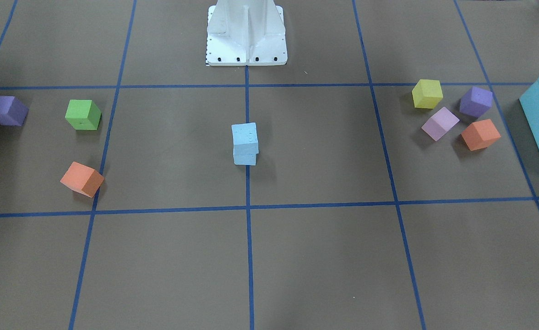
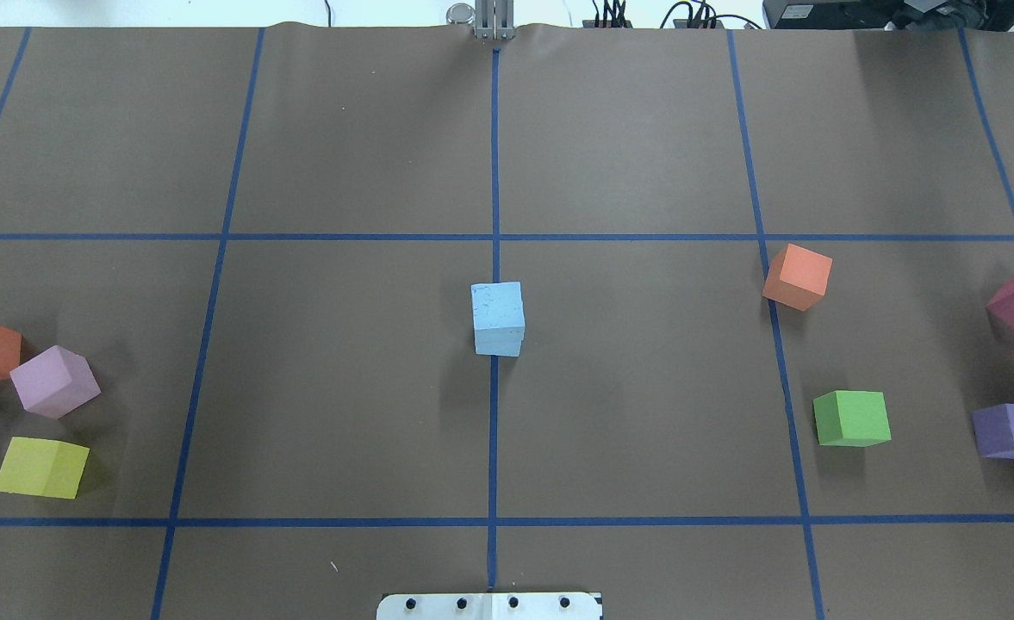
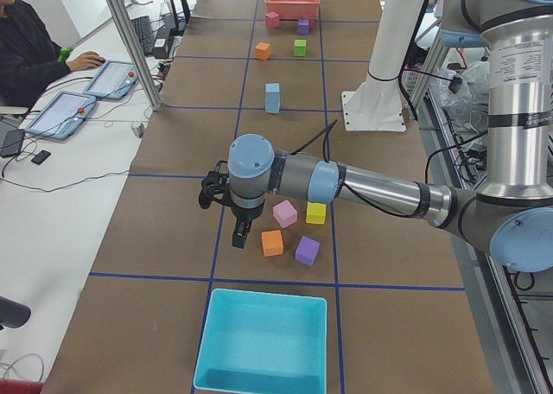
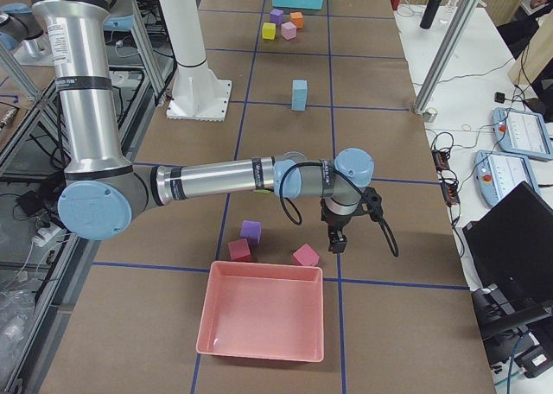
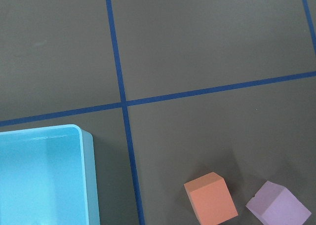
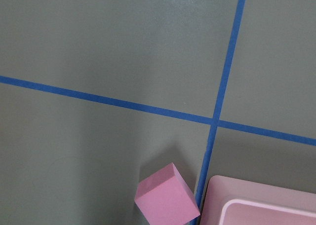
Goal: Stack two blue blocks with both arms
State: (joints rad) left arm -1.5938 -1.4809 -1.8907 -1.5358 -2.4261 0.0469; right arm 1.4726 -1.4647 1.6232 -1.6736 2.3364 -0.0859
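Observation:
The two pale blue blocks stand stacked at the table's centre on the middle tape line, the upper one (image 1: 245,135) slightly twisted on the lower one (image 1: 245,158). The stack also shows in the overhead view (image 2: 498,312) and both side views (image 3: 272,98) (image 4: 299,94). No arm touches it. My left gripper (image 3: 242,234) hangs near the turquoise bin (image 3: 259,342), far from the stack. My right gripper (image 4: 335,241) hangs near the pink bin (image 4: 259,316) at the other end. Both show only in side views, so I cannot tell whether they are open or shut.
On my left lie a yellow cube (image 1: 427,93), a purple cube (image 1: 476,101), a lilac cube (image 1: 440,123) and an orange cube (image 1: 480,134). On my right lie a green cube (image 1: 83,114), an orange cube (image 1: 82,179), a purple cube (image 1: 7,110) and two pinkish-red cubes.

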